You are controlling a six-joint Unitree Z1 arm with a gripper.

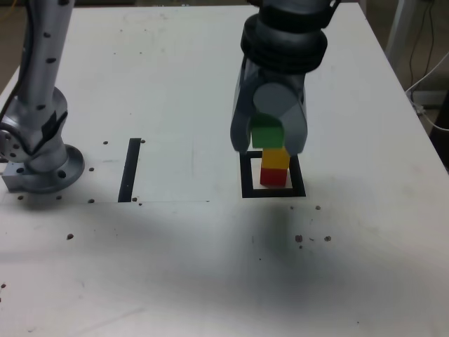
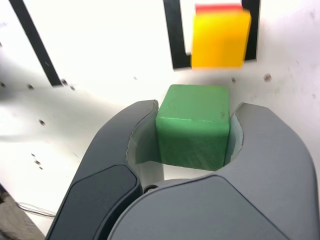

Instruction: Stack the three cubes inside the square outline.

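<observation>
1. two of the three cubes look stacked: the red cube (image 1: 273, 176) sits inside the square outline (image 1: 248, 196), nearer its right side in the exterior view, with the yellow cube (image 1: 275, 158) on top of it.
2. the green cube (image 2: 192, 125) is the one left. it is off the table, in the gripper (image 2: 199, 106), and in the wrist view it shows apart from the yellow cube.
3. the gripper is closed on the green cube, one jaw against each of two opposite sides, with no more opening than the cube's width. the grip looks firm.
4. i'd judge the job well past halfway: what remains is to bring the green cube over the yellow cube, lower it, let go and back off.
5. no cube has a long axis, all sides being about equal. the green cube has one flat face turned to the wrist camera and its edges look a little skewed against the yellow cube's; how much of that is perspective i can't tell.
6. the yellow cube looks roughly square to the outline, and the red cube seems lined up beneath it, though mostly hidden in the wrist view.
</observation>
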